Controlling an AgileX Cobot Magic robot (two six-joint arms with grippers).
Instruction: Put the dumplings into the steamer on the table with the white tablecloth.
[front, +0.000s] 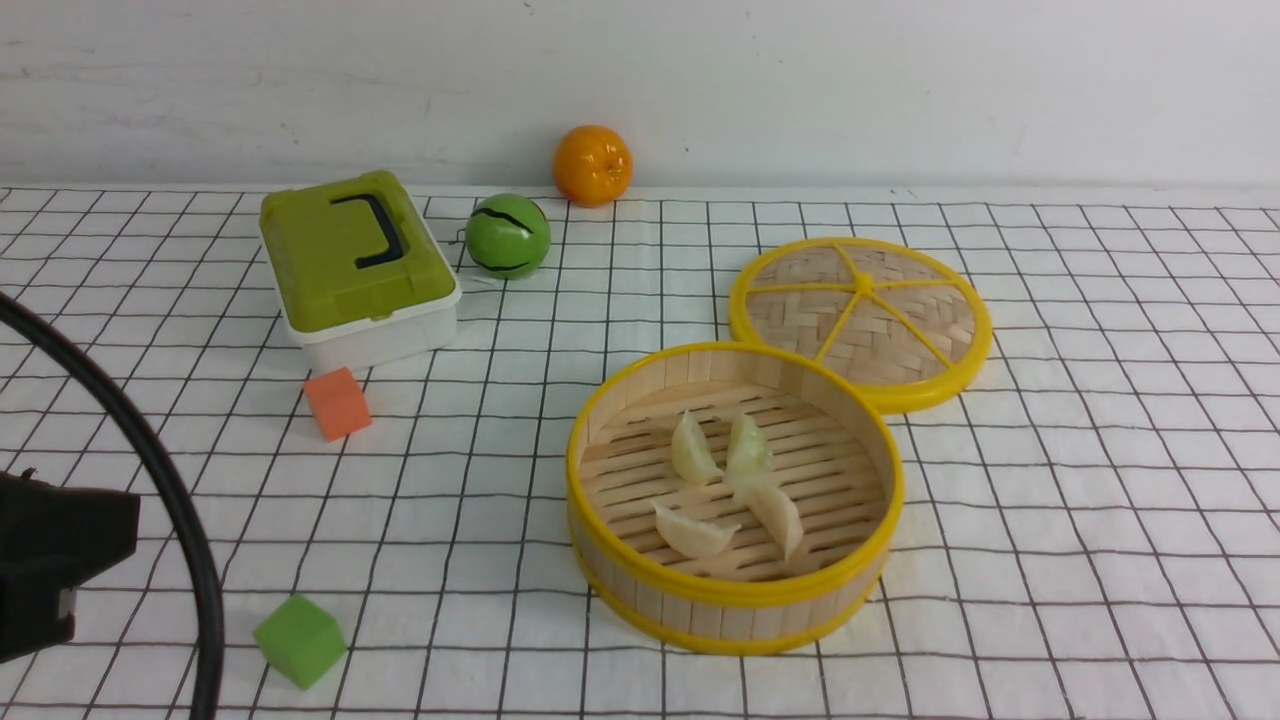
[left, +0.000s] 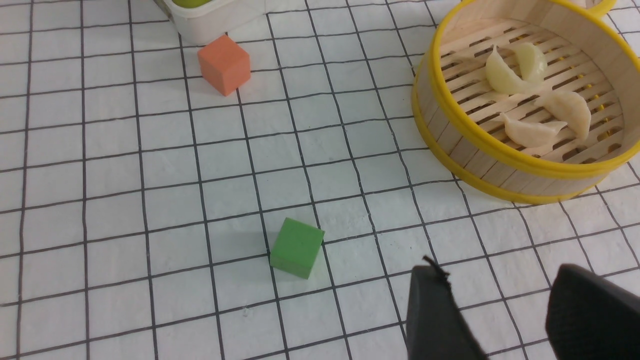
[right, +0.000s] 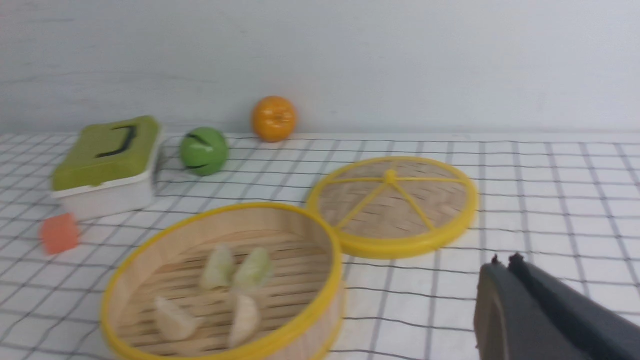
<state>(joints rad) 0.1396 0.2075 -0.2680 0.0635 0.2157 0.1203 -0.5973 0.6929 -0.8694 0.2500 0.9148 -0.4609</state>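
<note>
The round bamboo steamer (front: 700, 612) with yellow rims stands on the white tablecloth (front: 1100, 450) in the middle of the table. Several small dumplings lie on its slatted floor, two pale greenish ones (front: 694, 448) at the back and two cream ones (front: 692, 532) in front. My left gripper (left: 497, 270) hangs open and empty over bare cloth, apart from the steamer (left: 500, 150) and close to a green cube. My right gripper (right: 504, 261) is shut on nothing, off to the right of the steamer (right: 225, 207) and short of the lid.
The flat woven lid (front: 860, 320) lies behind the steamer on the right, touching it. A green-lidded box (front: 350, 265), a green ball (front: 508, 235) and an orange (front: 593, 165) stand at the back left. An orange cube (front: 338, 403), a green cube (front: 300, 640) and a black cable (front: 150, 450) are front left.
</note>
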